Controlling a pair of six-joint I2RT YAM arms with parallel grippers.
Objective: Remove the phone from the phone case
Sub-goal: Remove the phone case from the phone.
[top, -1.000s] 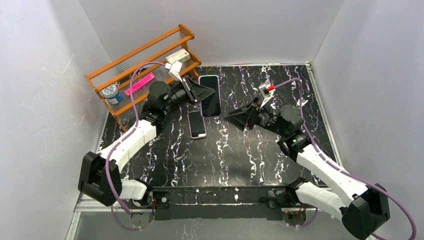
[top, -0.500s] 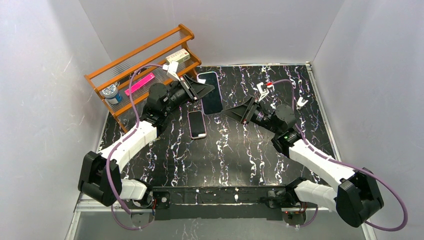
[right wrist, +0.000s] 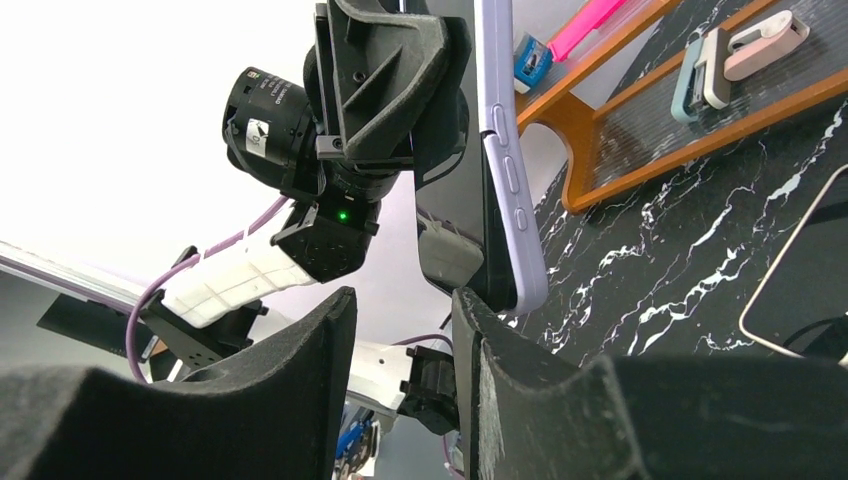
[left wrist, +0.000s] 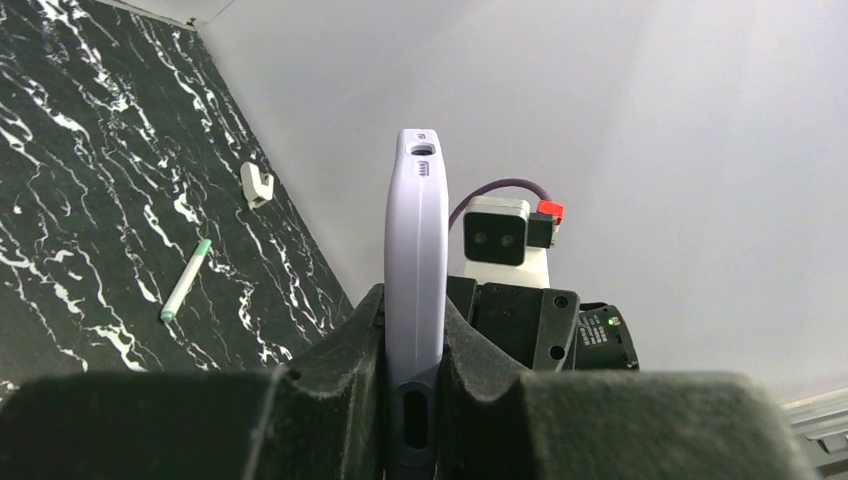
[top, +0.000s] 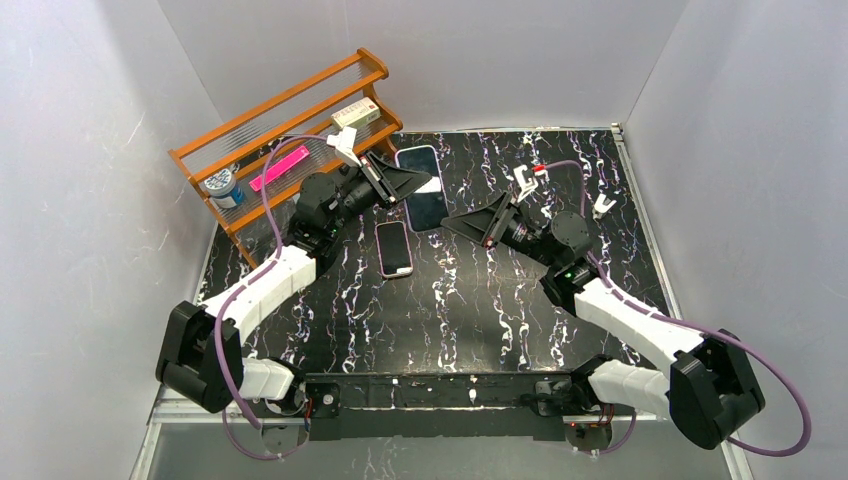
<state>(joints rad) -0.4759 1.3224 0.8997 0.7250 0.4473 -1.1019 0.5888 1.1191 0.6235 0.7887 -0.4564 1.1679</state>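
Observation:
A phone in a lilac case (top: pixel 424 190) is held up off the table, screen dark. My left gripper (top: pixel 407 183) is shut on it. In the left wrist view the case (left wrist: pixel 417 240) stands edge-on between my left gripper's (left wrist: pixel 416 345) pads. My right gripper (top: pixel 470 222) is open just right of the phone's lower end. In the right wrist view the case (right wrist: pixel 512 190) hangs from the left gripper (right wrist: pixel 400 80). Its bottom corner is at the tip of one finger (right wrist: pixel 492 335) of my right gripper (right wrist: pixel 403 315), outside the gap.
A second phone (top: pixel 394 248) lies flat on the black marbled table (top: pixel 470 320), below the held one. A wooden rack (top: pixel 262 140) with small items stands at the back left. White clips (top: pixel 603 205) and a green pen (left wrist: pixel 186 280) lie at the back right.
My right gripper has moved left and up to the phone's lower end. My left gripper has tilted the cased phone slightly and kept hold of it.

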